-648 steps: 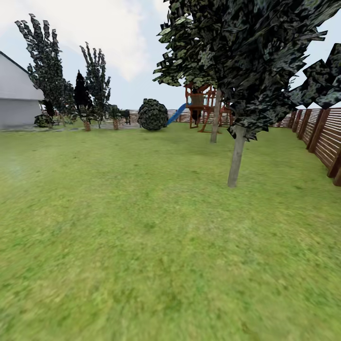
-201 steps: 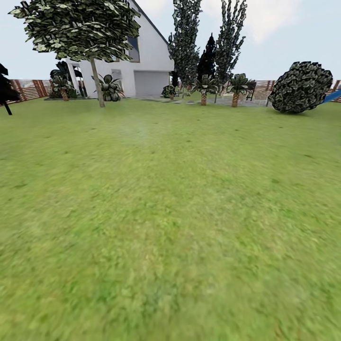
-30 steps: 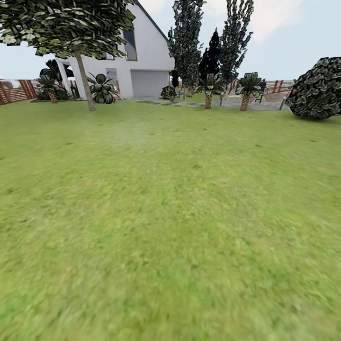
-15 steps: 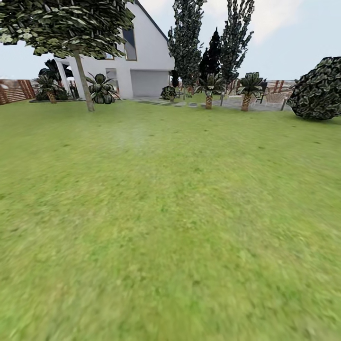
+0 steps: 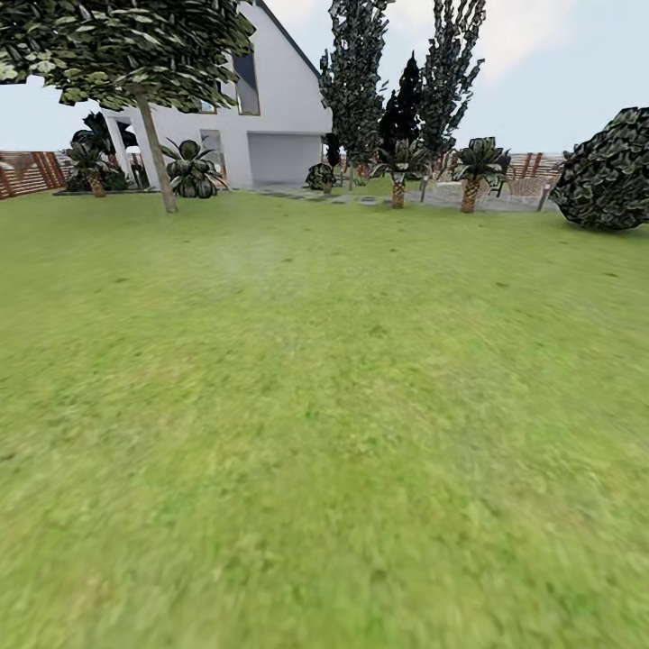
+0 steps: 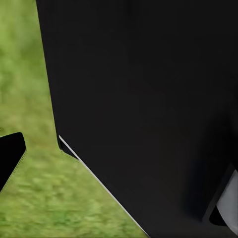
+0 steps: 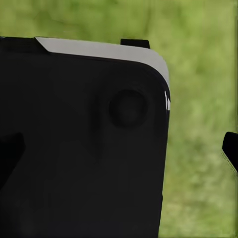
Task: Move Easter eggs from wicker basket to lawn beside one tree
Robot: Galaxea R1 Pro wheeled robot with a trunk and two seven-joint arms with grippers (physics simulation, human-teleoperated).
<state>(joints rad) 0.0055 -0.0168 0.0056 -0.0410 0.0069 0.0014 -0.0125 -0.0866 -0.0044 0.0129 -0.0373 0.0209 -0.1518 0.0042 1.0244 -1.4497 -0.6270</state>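
Note:
The lawn point(image 5: 324, 406) spreads wide and mottled green ahead of me in the head view. A tree point(image 5: 155, 135) with a pale straight trunk and a dark jagged canopy stands far off at the back left. The wicker basket and the three Easter eggs are out of view. In the left wrist view my left gripper point(image 6: 116, 168) hangs beside my black body point(image 6: 148, 99) over grass, one dark fingertip point(image 6: 10, 156) at the picture's edge. My right gripper point(image 7: 119, 148) is also spread wide over grass, with a fingertip point(image 7: 231, 148) at the edge and nothing held.
A white house point(image 5: 261, 117) with a garage door stands at the back. Tall dark conifers point(image 5: 356, 81) and short palms point(image 5: 473, 171) line a paved strip. A round leafy bush point(image 5: 608, 171) sits at the right. A brown fence point(image 5: 27, 171) runs at the far left.
The whole head view has crept forward and slightly rightward with the camera: the tree and house have slid a little left and the bush a little right. Nothing in the garden itself has moved.

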